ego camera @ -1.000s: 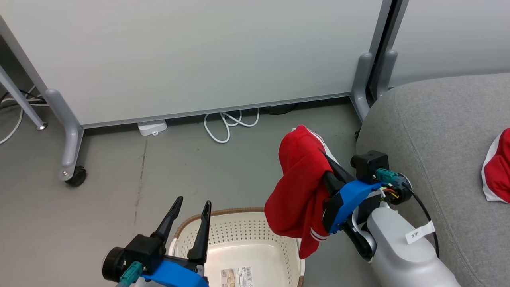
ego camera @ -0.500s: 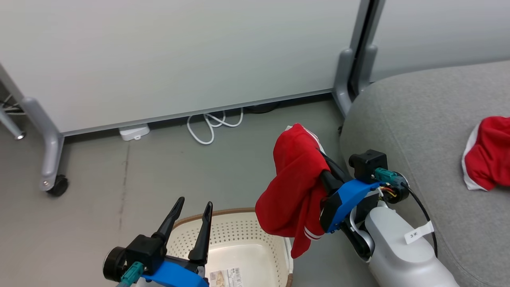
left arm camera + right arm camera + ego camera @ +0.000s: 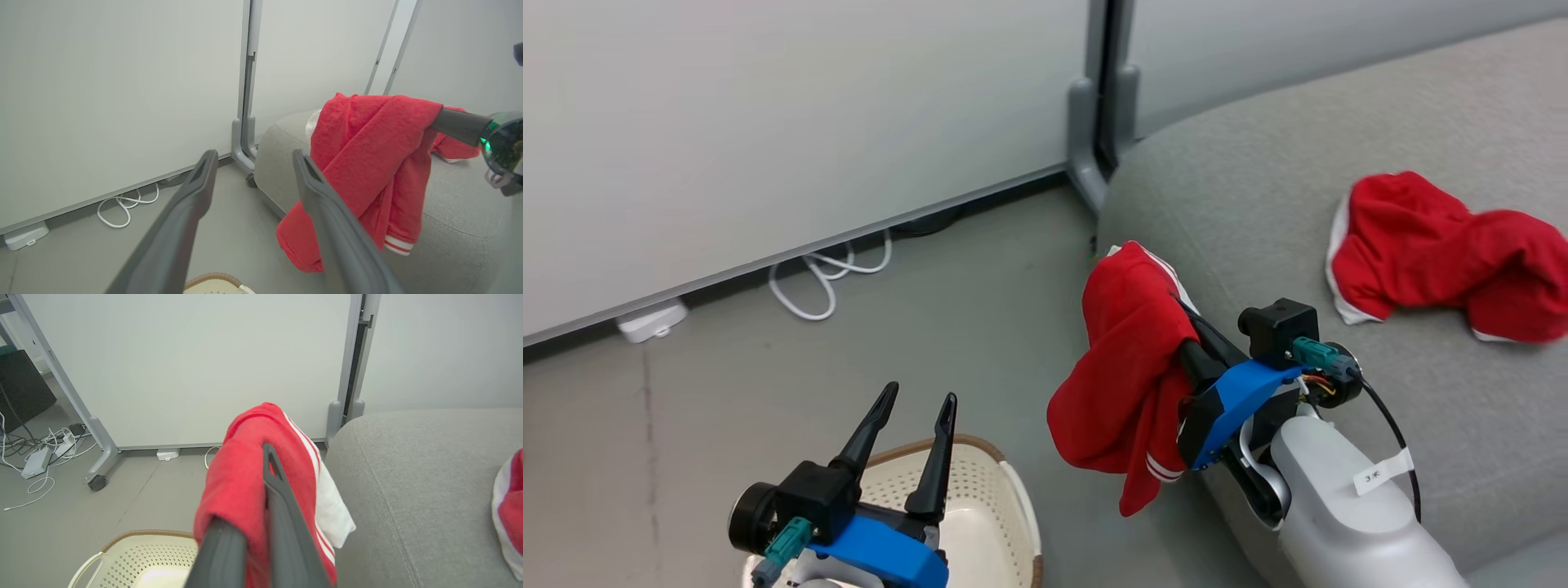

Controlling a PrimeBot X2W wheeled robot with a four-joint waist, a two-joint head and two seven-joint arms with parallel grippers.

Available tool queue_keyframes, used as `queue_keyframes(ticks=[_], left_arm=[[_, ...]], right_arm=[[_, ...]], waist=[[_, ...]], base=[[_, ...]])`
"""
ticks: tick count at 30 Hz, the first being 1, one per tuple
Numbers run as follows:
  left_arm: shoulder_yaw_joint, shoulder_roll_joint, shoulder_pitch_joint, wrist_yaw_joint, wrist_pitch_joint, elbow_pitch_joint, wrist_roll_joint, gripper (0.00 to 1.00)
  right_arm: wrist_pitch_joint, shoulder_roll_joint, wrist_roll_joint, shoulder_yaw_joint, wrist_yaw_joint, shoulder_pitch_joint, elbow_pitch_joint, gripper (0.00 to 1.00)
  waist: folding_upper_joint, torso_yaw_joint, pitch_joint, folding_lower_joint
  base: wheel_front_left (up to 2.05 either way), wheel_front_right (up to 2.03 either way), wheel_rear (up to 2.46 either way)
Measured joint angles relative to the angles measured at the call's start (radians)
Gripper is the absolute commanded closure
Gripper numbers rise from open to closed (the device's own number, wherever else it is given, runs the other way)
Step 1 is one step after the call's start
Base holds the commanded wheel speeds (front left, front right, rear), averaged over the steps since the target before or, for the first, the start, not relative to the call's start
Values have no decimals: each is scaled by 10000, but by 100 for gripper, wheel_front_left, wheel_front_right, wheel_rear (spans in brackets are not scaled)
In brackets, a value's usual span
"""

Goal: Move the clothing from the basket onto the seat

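Garment hangs from raised right hand — beside seat

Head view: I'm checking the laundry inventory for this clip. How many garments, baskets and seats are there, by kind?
Red garments: 2 (hanging garment, lying garment)
Basket: 1
Seat: 1
Total: 4
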Motion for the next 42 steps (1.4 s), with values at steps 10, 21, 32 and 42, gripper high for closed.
queue_keyframes(ticks=[10, 21, 32, 42], left_arm=[[-102, 19, -219, 0, 0, -90, 4, 0], [-234, 65, -242, -2, 0, -79, 15, 0], [-479, 263, -444, -2, 0, 38, -90, 0], [-387, 353, -446, -2, 0, -119, -65, 0]], right_arm=[[0, -2, 31, -88, 0, -13, -255, 100], [-6, -4, 102, -199, 0, 113, -405, 100], [-6, -2, 13, -443, 0, 234, -554, 100], [-4, 2, 393, -418, 0, 57, -577, 100]], waist=[[0, -1470, 363, 1], [0, -2533, 520, 0], [0, -2563, 605, 1], [0, -2541, 811, 0]], base=[[0, 0, 0], [0, 0, 0], [0, 0, 0], [0, 0, 0]])
